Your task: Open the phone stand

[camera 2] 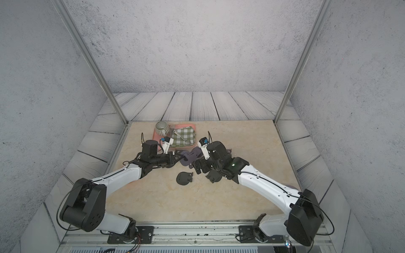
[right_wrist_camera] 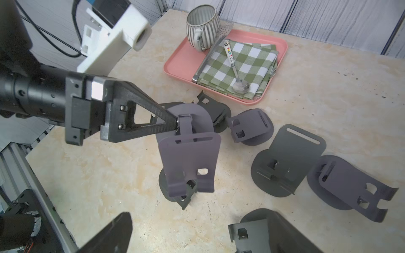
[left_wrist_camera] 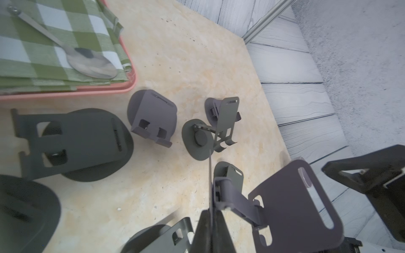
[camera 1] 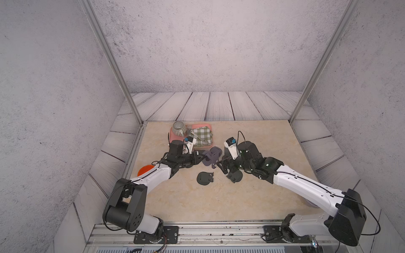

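Jaws of the left gripper were clamped on the base plate of the purple sheet-metal phone stand, held mid-scene above the beige marbled tabletop with its back plate angled clear of its round base, while the right gripper gaped empty just right of it: opening seemingly done, set-down left.

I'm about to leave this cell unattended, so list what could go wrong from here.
1. The left gripper pinches the hinged purple metal phone stand only at its round base, with the right gripper open beside it; the stand may swing or slip.
2. Dark grey folding stands crowd close around it; reaching in with those wide jaws could knock one.
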